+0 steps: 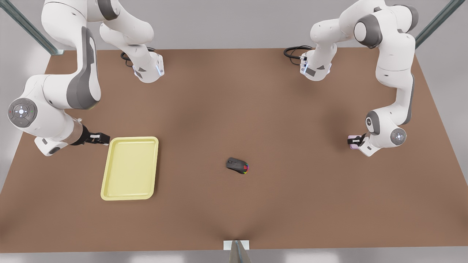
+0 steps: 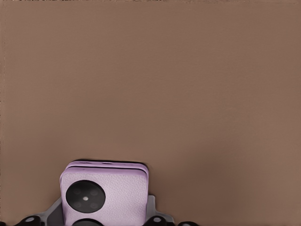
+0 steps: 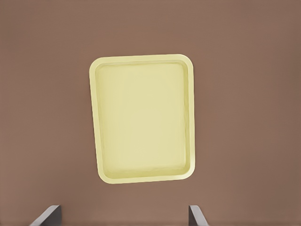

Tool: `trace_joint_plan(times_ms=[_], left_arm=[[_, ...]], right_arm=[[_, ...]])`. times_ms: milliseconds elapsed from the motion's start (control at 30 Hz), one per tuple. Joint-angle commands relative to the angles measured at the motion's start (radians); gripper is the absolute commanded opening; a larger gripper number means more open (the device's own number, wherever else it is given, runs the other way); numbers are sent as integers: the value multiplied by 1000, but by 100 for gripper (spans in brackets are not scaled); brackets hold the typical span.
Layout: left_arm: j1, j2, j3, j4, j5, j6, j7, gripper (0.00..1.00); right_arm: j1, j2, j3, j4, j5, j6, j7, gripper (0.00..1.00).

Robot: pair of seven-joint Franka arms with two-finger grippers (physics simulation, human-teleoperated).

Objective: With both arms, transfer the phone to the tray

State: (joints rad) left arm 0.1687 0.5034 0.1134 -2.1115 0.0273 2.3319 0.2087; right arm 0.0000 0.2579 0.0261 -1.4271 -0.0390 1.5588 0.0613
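Left gripper [image 1: 354, 141] low near the bench's [image 1: 256, 109] edge on the front view's right, fingers [image 2: 44, 214] clamped on the phone [image 2: 104, 195]; phone between them, lilac face and round black lens shown in the left wrist view. Right gripper [image 1: 106, 138] just beside the tray's [image 1: 129, 168] far corner, fingers [image 3: 47, 215] spread wide, holding nothing, tray beyond them. Black mouse [image 1: 237, 165] mid-bench, well apart from both.

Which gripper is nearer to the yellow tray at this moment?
The right gripper. It hovers open beside the tray, at its far corner on the front view's left. The left gripper is far across the table, holding the phone.
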Motion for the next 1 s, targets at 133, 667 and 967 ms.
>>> trace_joint_plan(times_ms=[133,667,967], left_arm=[[-107,-72,-11,8,-4,-45,-233,77],[-940,389,-259,1064,-176,-525,-1644,79],[-973,529,-251,1148,-187,-183,-1609,79]], right_arm=[[0,-2,0,0,1,0,0,100],[2,0,2,0,2,0,2,100],[5,-2,3,0,-1,0,0,100]])
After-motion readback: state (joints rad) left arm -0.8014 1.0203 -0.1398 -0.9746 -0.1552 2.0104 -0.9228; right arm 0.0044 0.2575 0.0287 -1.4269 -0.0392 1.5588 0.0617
